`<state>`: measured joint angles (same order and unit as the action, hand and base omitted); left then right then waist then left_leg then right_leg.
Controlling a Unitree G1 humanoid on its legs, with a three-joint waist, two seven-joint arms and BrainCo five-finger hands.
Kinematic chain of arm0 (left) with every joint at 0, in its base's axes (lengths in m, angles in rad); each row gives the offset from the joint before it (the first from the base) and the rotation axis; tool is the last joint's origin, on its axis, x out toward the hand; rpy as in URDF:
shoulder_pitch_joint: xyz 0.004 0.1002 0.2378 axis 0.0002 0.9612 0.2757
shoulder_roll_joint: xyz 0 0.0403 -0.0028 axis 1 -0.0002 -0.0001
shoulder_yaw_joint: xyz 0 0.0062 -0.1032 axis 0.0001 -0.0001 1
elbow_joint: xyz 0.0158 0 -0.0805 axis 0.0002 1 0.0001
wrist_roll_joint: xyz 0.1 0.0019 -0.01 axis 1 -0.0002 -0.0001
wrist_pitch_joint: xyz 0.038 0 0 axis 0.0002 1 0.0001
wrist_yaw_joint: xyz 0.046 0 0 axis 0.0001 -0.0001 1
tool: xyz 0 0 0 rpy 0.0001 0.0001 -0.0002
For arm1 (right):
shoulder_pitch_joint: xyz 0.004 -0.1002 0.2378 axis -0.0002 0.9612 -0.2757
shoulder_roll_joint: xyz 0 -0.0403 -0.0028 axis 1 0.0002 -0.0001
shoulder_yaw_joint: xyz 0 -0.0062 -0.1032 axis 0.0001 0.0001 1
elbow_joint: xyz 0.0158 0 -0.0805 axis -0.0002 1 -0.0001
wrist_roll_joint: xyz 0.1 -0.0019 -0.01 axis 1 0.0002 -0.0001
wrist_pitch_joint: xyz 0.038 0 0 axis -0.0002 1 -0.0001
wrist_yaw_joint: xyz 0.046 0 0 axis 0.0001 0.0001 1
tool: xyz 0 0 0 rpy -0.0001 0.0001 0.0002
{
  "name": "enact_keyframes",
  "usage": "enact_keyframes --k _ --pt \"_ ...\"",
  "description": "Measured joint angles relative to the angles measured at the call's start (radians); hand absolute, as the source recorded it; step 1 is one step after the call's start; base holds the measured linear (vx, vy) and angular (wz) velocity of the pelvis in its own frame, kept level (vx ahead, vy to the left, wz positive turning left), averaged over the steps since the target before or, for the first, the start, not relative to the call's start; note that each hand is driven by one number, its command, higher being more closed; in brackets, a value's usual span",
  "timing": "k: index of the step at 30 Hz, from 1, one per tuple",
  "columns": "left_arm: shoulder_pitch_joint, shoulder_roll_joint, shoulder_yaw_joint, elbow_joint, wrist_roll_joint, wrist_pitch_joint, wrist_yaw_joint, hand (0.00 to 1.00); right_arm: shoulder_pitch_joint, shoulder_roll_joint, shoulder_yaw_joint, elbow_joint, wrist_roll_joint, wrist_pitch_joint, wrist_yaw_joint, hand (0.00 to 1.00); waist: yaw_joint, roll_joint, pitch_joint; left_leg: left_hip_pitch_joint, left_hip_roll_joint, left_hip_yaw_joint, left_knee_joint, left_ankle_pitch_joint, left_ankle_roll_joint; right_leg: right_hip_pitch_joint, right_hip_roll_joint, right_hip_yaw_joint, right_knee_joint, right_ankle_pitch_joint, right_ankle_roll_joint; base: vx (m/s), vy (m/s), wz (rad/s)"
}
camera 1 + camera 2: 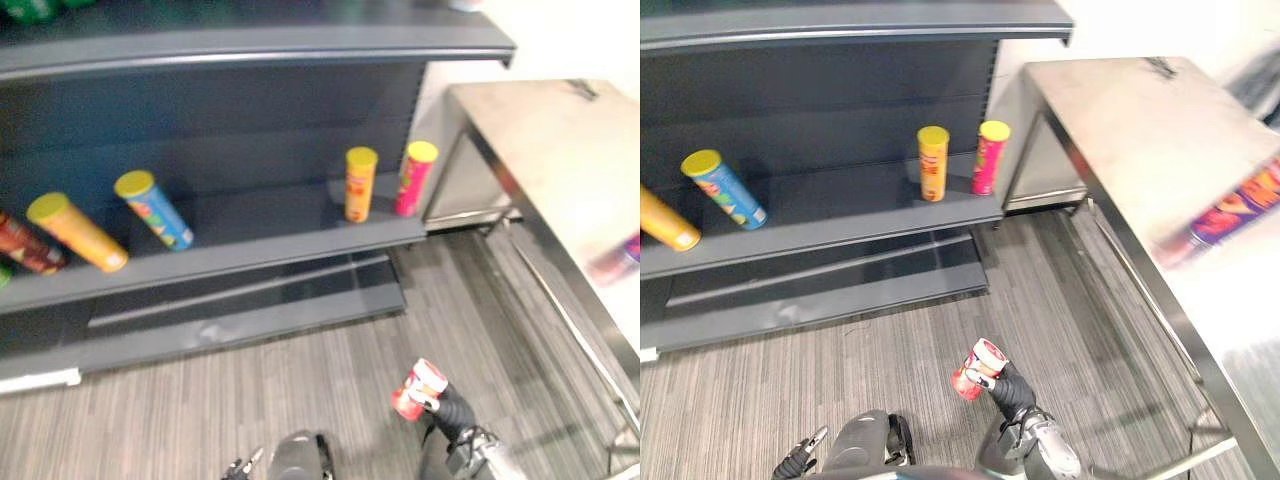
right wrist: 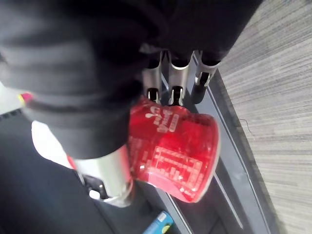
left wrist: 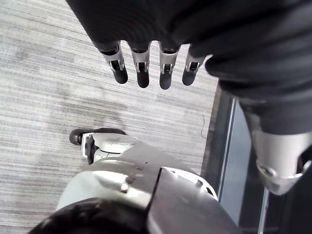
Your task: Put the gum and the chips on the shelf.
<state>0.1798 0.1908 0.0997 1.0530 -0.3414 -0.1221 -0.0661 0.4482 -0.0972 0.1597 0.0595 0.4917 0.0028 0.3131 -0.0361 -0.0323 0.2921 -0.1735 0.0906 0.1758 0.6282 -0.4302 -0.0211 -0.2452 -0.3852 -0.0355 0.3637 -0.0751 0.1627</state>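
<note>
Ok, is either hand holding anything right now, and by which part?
The right hand holds a red can, fingers curled round its side about midway, leaving the white end free. The left hand hangs open, holding nothing.

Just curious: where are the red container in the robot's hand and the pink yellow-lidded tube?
red container (image 2: 175, 151): right wrist view, on its printed side.
pink yellow-lidded tube (image 1: 413, 185): left eye view, on its body.

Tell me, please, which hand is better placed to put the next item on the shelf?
The right: the right hand holds the red container, with the shelf ahead; the left hand hangs low, fingers straight, holding nothing.
</note>
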Motion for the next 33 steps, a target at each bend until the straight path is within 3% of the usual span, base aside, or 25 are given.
enact_keyframes --k 1,2,3,6,9,13,18,21,23,28,31,33 --pt "-0.004 0.004 -0.018 0.004 0.012 0.000 -0.001 0.00 0.018 0.001 0.008 -0.015 0.000 0.002 0.002 1.00 -0.004 0.000 0.001 0.003 0.001 -0.052 0.034 -0.017 -0.017 0.012 0.034 0.051 0.026 0.025 0.044 0.29 -0.421 1.31" --pt "-0.007 0.011 -0.024 0.004 0.012 0.001 -0.003 0.00 0.022 -0.004 0.008 -0.017 0.000 0.004 0.002 1.00 -0.006 -0.004 0.000 0.005 0.002 -0.093 0.045 -0.031 -0.037 0.028 0.051 0.054 0.058 -0.005 0.110 0.29 -0.442 1.26" --pt "-0.015 0.004 -0.026 0.001 0.012 0.000 -0.003 0.00 0.009 -0.012 0.001 -0.018 0.000 0.004 0.000 1.00 -0.014 0.012 0.000 0.002 0.015 -0.133 0.038 -0.030 -0.051 0.049 0.063 0.032 0.058 -0.041 0.118 0.18 -0.315 0.85" --pt "-0.035 -0.030 -0.045 -0.020 0.010 -0.001 -0.015 0.00 -0.029 -0.025 -0.046 -0.042 0.000 -0.002 -0.003 1.00 -0.018 0.049 0.000 0.004 0.064 -0.169 -0.079 0.035 -0.106 0.056 0.105 -0.044 0.032 -0.057 0.093 0.19 -0.315 0.45" --pt "-0.035 -0.030 -0.057 -0.039 0.010 -0.002 -0.020 0.00 -0.030 -0.026 -0.102 -0.079 -0.002 -0.017 -0.004 1.00 -0.020 0.049 0.000 0.047 0.078 -0.167 -0.211 0.101 -0.130 0.061 0.115 -0.076 0.023 -0.069 0.069 0.13 -0.219 0.22" --pt "-0.034 -0.030 -0.059 -0.045 0.010 -0.002 -0.023 0.00 -0.043 -0.025 -0.176 -0.140 -0.012 -0.030 -0.013 1.00 -0.019 0.047 -0.001 0.075 0.081 -0.164 -0.254 0.121 -0.139 0.077 0.119 -0.082 0.010 -0.073 0.061 0.10 -0.058 0.07" --pt "-0.025 -0.015 -0.037 -0.058 0.017 -0.002 -0.042 0.00 -0.080 -0.020 -0.274 -0.302 -0.023 -0.045 -0.045 1.00 -0.019 0.014 -0.030 0.079 0.081 -0.157 -0.316 0.154 -0.141 0.096 0.137 -0.084 -0.087 -0.035 0.042 0.04 -0.002 -0.01" --pt "-0.015 -0.009 -0.002 -0.056 0.046 -0.001 -0.056 0.00 -0.137 -0.018 -0.353 -0.383 -0.026 -0.083 -0.060 1.00 -0.019 -0.016 -0.054 0.101 0.094 -0.129 -0.367 0.178 -0.148 0.101 0.156 -0.068 -0.140 -0.004 0.038 0.03 -0.015 -0.26" --pt "-0.001 -0.011 0.027 -0.056 0.050 -0.001 -0.058 0.00 -0.199 -0.017 -0.425 -0.441 -0.043 -0.133 -0.097 1.00 -0.021 -0.035 -0.096 0.136 0.108 -0.104 -0.408 0.187 -0.156 0.112 0.174 -0.049 -0.163 -0.002 0.040 0.03 -0.043 -0.30" --pt "0.003 -0.022 0.049 -0.056 0.052 -0.002 -0.060 0.00 -0.284 -0.026 -0.460 -0.480 -0.043 -0.167 -0.129 1.00 -0.023 -0.045 -0.142 0.185 0.117 -0.074 -0.491 0.223 -0.168 0.116 0.193 -0.028 -0.179 0.002 0.034 0.02 -0.030 -0.16" --pt "0.004 -0.023 0.052 -0.055 0.068 -0.002 -0.063 0.00 -0.378 -0.094 -0.462 -0.488 -0.062 -0.168 -0.132 1.00 -0.039 -0.047 -0.145 0.198 0.116 -0.073 -0.521 0.241 -0.168 0.118 0.197 -0.028 -0.181 0.009 0.030 0.00 -0.014 -0.02" --pt "0.004 -0.023 0.054 -0.054 0.088 -0.002 -0.065 0.00 -0.516 -0.190 -0.462 -0.479 -0.133 -0.179 -0.153 1.00 -0.040 -0.047 -0.156 0.198 0.117 -0.070 -0.527 0.247 -0.167 0.121 0.203 -0.022 -0.199 0.025 0.028 -0.04 -0.003 -0.05"
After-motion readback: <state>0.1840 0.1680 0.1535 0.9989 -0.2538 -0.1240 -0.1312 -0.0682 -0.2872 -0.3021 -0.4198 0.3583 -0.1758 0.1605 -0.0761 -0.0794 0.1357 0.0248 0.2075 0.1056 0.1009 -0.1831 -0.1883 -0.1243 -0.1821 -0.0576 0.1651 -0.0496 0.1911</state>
